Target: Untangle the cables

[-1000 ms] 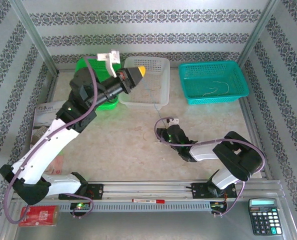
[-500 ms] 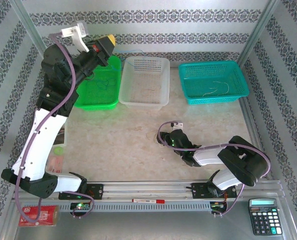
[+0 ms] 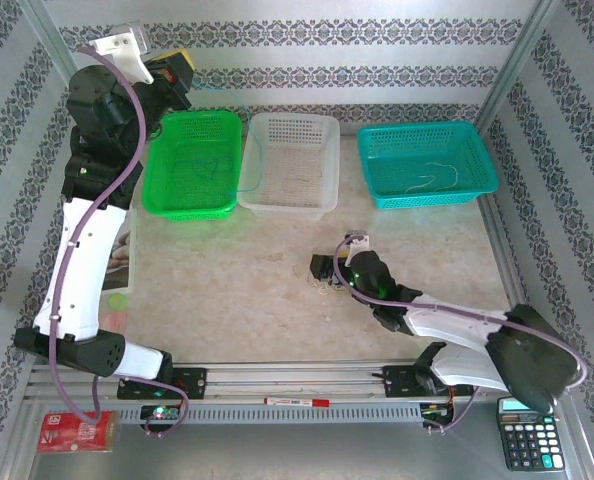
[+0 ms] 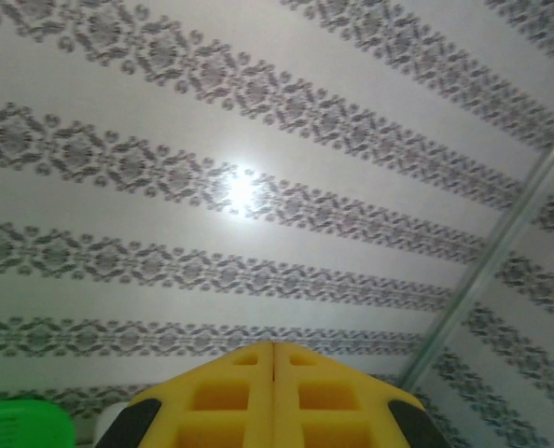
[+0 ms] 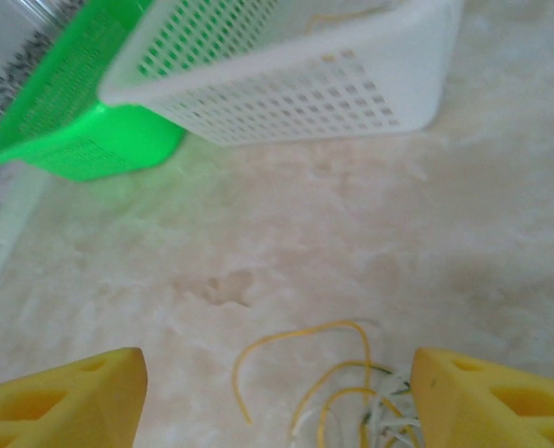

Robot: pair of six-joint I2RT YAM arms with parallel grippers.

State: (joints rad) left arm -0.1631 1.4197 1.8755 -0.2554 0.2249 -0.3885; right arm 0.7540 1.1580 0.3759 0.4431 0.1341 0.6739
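Note:
The cables lie as a small tangle (image 3: 326, 281) on the table; in the right wrist view, yellow and white strands (image 5: 370, 397) curl between the fingers, nearer the right one. My right gripper (image 3: 329, 274) (image 5: 277, 392) is low over the tangle, open wide, touching nothing. My left gripper (image 3: 180, 70) (image 4: 274, 392) is raised high at the back left, above the green basket (image 3: 157, 190), and its yellow fingers are pressed shut. A very thin blue strand (image 3: 239, 150) seems to run from its tip down along the white basket's left side.
Three baskets stand along the back: green, white (image 3: 322, 190) and teal (image 3: 377, 195), with loose strands in each. A calculator (image 3: 529, 432) sits at the front right, a red pack (image 3: 77, 430) at the front left, and papers (image 3: 122, 262) at the left edge.
My left arm swung from over the white basket up and left to above the green basket's far corner. My right arm rose a little and its gripper stayed over the tangle.

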